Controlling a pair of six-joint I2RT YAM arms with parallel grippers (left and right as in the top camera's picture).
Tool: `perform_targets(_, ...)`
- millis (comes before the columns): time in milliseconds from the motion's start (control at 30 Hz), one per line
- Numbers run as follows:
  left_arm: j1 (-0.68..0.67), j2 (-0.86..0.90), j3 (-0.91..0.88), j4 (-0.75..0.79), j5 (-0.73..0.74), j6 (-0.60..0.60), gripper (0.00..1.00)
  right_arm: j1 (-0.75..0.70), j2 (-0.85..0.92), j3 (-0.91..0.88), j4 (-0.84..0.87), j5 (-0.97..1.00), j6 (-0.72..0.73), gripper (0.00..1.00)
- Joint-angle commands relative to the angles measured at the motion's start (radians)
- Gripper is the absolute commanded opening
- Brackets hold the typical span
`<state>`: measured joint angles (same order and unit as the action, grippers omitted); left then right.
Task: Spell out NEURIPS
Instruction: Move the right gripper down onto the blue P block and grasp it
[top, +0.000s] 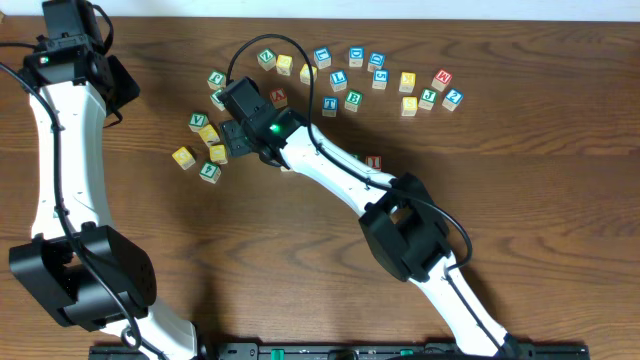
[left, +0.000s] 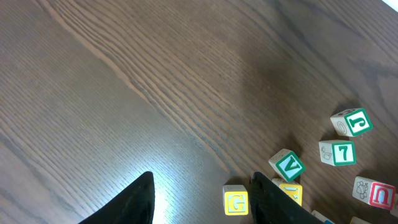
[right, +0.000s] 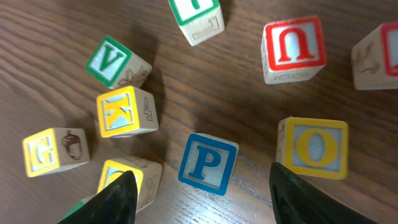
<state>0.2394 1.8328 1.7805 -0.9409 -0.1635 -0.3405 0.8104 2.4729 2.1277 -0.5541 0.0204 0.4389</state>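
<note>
Right wrist view, right end effector spread astride blue P cube, left end effector spread, empty.

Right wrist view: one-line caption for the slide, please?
Open right gripper framing the blue P cube, red U cube and yellow O cube nearby.

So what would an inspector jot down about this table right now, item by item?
Surface: dark wood-grain table, no spills seen.
Job's things: blue P cube shows in the gap of the right gripper, touching neither side; red U cube nearby.
Clutter: other lettered cubes, such as yellow O and green V.
Grippers: right gripper open, height above P unclear; left gripper open, empty.
Cables: black cable loops past the right wrist.
Surroundings: black rail at the near edge.
</note>
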Motion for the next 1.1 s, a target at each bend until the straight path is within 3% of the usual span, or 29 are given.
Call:
perform_targets(0,0.000,0.010,-0.011,-0.008,-0.006,-0.008,0.49,0.002,0.040,0.010,0.027,0.015,-0.008,0.63)
perform_targets(367,0.000,0.010,-0.011,-0.020,-0.006,-0.008,0.49,0.002,0.099,0.010,0.076,0.034,-0.010,0.59)
perform_targets(733,0.000,0.010,-0.012,-0.020,-0.006,-0.008,0.49,0.000,0.100,0.010,0.074,0.080,-0.010,0.42)
perform_targets(1067,0.000,0.016,-0.013,-0.020,-0.006,-0.008,0.49,0.000,0.091,0.010,0.064,0.110,-0.011,0.36)
